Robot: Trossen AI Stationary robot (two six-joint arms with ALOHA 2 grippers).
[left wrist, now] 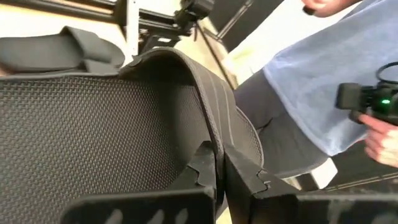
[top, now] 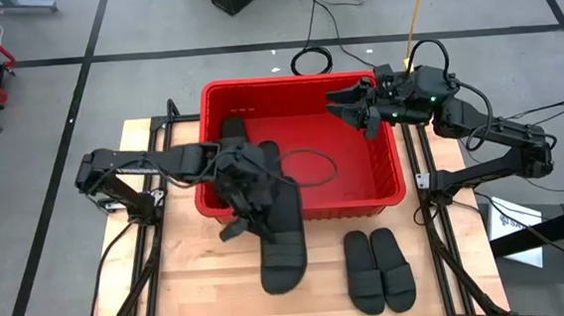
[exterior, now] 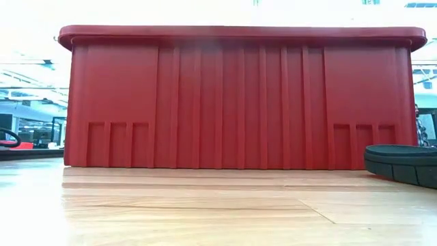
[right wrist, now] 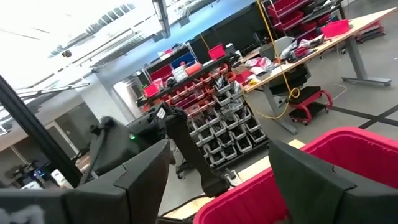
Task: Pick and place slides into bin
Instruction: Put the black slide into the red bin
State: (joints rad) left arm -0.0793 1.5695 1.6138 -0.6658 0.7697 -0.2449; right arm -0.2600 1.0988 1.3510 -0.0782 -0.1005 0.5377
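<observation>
left gripper (top: pixel 247 190) at frame centre clamped on a slide's (top: pixel 280 240) strap over the bin's (top: pixel 306 211) front rim; right gripper (top: pixel 355 105) upper right, fingers apart, empty; two slides (top: pixel 377 268) lay lower centre on the table (top: pixel 201 283).

I see the red bin (top: pixel 388 175) at table centre, long side across. One black slide (top: pixel 284 240) hangs tilted over the bin's 6 o'clock wall, toe down toward the table, pinched by its ribbed strap. Another slide (top: pixel 233 134) sits inside at the bin's 9 o'clock end. Two more slides (top: pixel 378 269) lie flat, side by side, touching, at 5 o'clock.
</observation>
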